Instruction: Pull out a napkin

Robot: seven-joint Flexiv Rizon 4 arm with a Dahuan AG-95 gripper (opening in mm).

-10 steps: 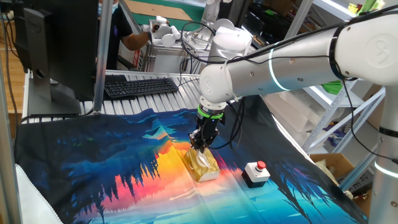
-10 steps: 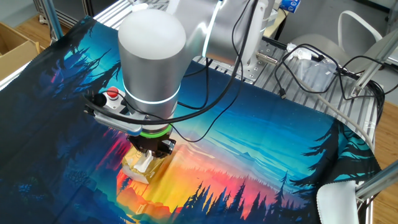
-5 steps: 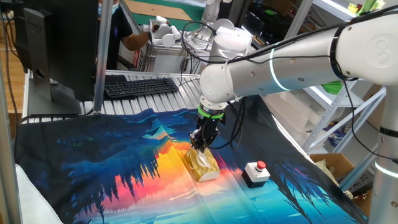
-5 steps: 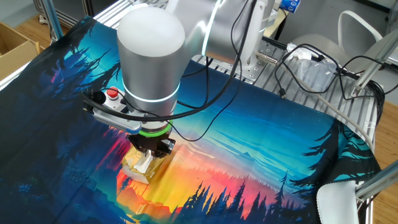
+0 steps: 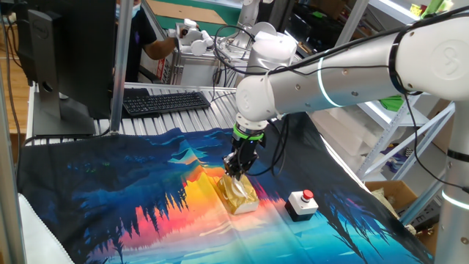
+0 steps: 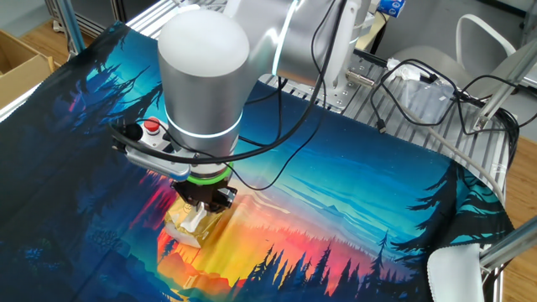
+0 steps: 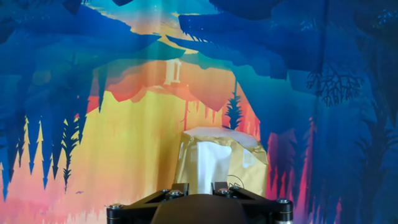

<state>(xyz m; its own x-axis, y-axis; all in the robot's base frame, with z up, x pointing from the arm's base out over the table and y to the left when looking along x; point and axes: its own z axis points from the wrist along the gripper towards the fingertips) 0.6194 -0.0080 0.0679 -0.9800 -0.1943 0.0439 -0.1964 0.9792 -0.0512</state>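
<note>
Gripper (image 7: 193, 186) pinches the napkin (image 7: 208, 167) (white, upright), its long axis rising straight from the gold tissue pack (image 7: 249, 163).

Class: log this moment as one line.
gripper: shut on napkin | pack: on cloth | napkin: not yet out

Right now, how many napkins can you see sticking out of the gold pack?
1. One white napkin stands up from the opening of the gold pack, which lies on the colourful cloth; the gripper is right at it. More napkins may be hidden inside the pack.
</note>
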